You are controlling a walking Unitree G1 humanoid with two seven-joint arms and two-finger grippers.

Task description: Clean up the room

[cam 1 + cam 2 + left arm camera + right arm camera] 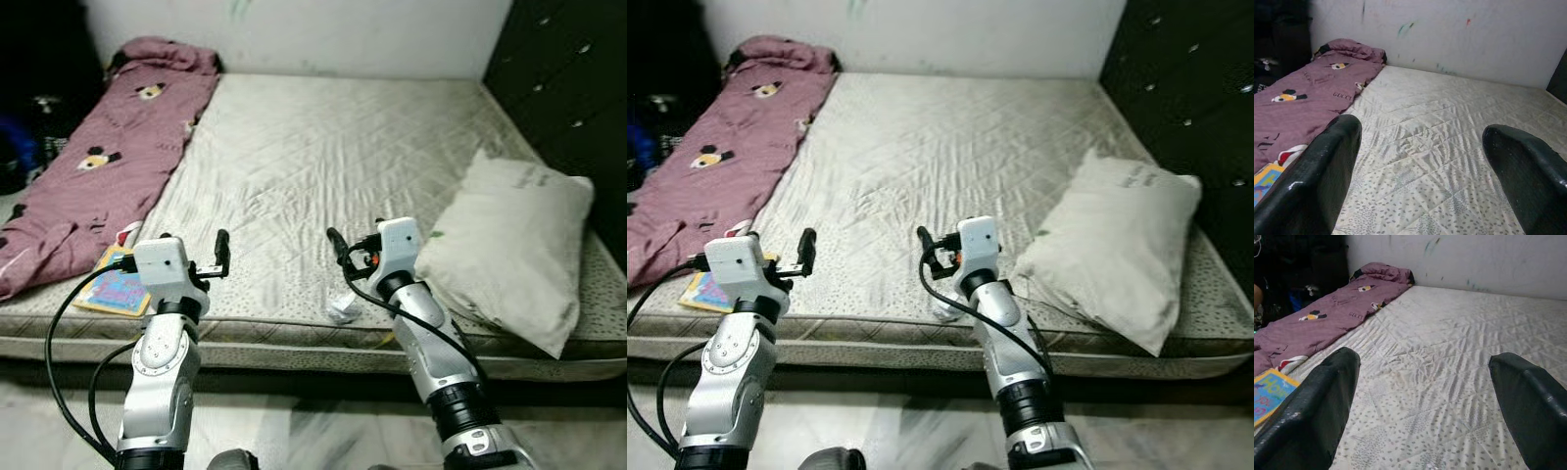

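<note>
A bare quilted mattress (323,157) lies before me. A purple blanket (108,157) with cartoon prints is spread along its left side. A colourful book (118,291) rests at the front left edge, beside the blanket. A small crumpled white scrap (341,306) sits at the front edge. A white pillow (509,245) lies on the right side. My left gripper (221,255) hovers open over the front edge, just right of the book. My right gripper (338,250) hangs open just above and behind the scrap. Both wrist views show wide-set fingers (1317,181) (1312,416) holding nothing.
A dark padded panel (568,78) stands along the bed's right side. Dark clutter (29,127) fills the space left of the bed. A white wall (343,34) with small paint marks runs behind it. Pale marbled floor (313,431) lies in front.
</note>
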